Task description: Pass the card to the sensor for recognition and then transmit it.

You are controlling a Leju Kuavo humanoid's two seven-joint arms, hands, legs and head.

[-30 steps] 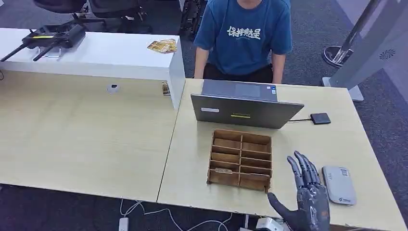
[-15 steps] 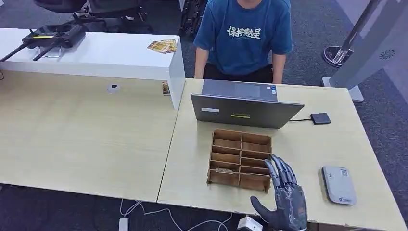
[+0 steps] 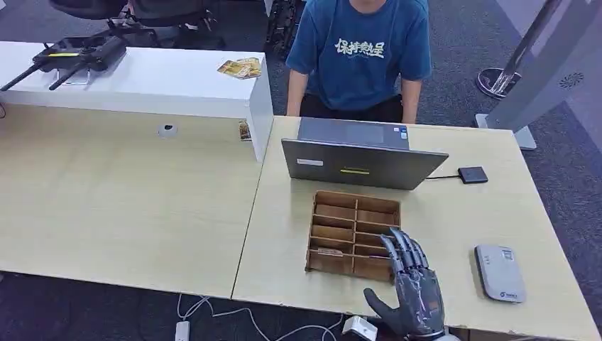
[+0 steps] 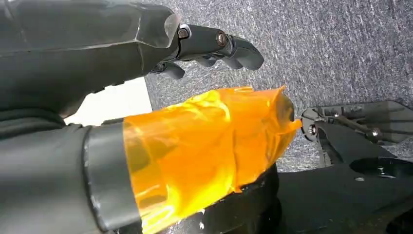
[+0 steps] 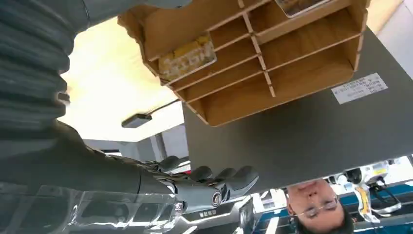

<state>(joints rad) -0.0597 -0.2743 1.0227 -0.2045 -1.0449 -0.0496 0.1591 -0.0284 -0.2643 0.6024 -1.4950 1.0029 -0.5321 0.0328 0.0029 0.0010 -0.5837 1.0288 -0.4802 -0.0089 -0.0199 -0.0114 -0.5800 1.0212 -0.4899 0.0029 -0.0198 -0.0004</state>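
Nearest, the right hand [image 3: 410, 284] hangs over the front edge of the bench [image 3: 454, 227], fingers [image 3: 399, 250] straight and spread, thumb out to the side, holding nothing; its fingertips reach the front right corner of the wooden tray [image 3: 354, 234]. In the left wrist view the left hand [image 4: 214, 46] hangs over grey carpet [image 4: 341, 48], its fingers bent a little and apart with nothing in them, and its thumb is wrapped in orange tape [image 4: 204, 146]. The tray is split into small slots. A card [image 3: 329, 251] lies in a front slot on the left side, and the right wrist view shows another card [image 5: 187, 57] with a yellowish face in a slot of the tray. To the right of the tray, well apart from the hand, a white card reader [image 3: 500, 273] lies flat on the bench. Behind the tray stands an open grey laptop [image 3: 363, 163], and a small black box [image 3: 473, 175] on a cable sits to its right. Beyond the bench a person in a blue T-shirt [image 3: 358, 53] sits facing the laptop.
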